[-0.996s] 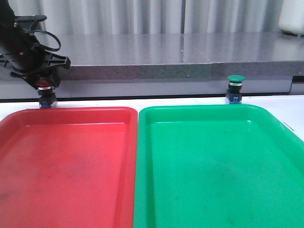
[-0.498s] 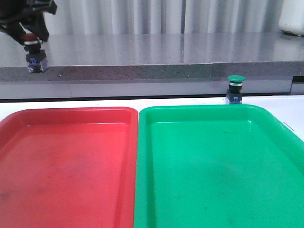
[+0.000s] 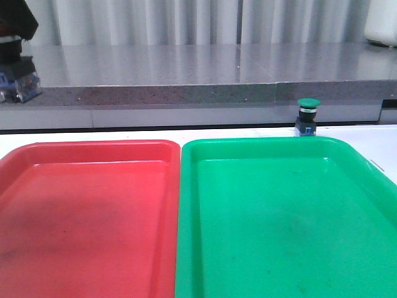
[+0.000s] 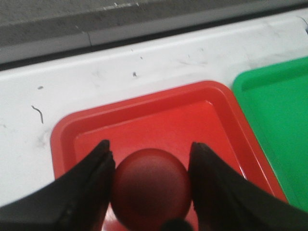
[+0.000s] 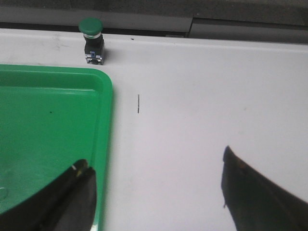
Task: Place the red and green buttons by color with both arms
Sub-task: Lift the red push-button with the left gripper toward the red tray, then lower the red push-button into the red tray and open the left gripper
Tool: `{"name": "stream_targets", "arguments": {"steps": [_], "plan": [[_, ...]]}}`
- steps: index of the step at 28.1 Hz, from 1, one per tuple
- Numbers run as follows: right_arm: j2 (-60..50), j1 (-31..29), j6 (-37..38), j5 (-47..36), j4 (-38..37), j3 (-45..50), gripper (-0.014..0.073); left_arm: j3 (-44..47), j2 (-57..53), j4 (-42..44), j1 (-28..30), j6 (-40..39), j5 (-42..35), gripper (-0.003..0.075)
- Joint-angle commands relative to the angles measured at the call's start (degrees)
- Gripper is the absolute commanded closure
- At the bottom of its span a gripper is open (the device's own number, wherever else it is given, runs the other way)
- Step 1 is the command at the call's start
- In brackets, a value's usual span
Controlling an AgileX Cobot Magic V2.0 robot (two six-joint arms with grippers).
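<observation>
So the left gripper [image 4: 150,185] is clamped onto the red button [image 4: 151,187], one dark finger pressed against each side of the dull red cap. It's up in the air over the far part of the red tray [image 4: 144,120]. From the front you only catch it at the far left edge, where the button's blue-clear base [image 3: 18,84] sticks out well above the table.

The right gripper [image 5: 156,195] has its fingers spread wide apart with nothing between them, hanging over the right edge of the green tray [image 5: 48,120] and the bare white table [image 5: 202,96] beside it.

The green button [image 3: 307,116] is standing upright on the table just past the far rim of the green tray, toward its right side, not in either tray. Red tray is left, green tray right, side by side.
</observation>
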Motion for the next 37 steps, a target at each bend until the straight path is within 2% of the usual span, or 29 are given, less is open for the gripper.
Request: {"name": "stream_targets", "arguments": {"steps": [1, 7, 21, 37], "plan": [[0.04, -0.35, -0.41, -4.08, -0.37, -1.66, 0.0033, 3.32, -3.05, -0.81, -2.88, 0.1, -5.76, 0.0439], [0.04, -0.35, -0.41, -4.08, -0.37, -1.66, 0.0033, 9.58, -0.15, -0.92, -6.15, 0.1, -14.5, 0.0439], [0.04, -0.35, -0.41, -4.08, -0.37, -1.66, 0.0033, 9.87, 13.37, -1.42, -6.36, 0.1, -25.63, 0.0439], [0.04, -0.35, -0.41, -4.08, -0.37, -1.66, 0.0033, 9.87, 17.29, -1.42, -6.36, 0.1, -25.43, 0.0421]]}}
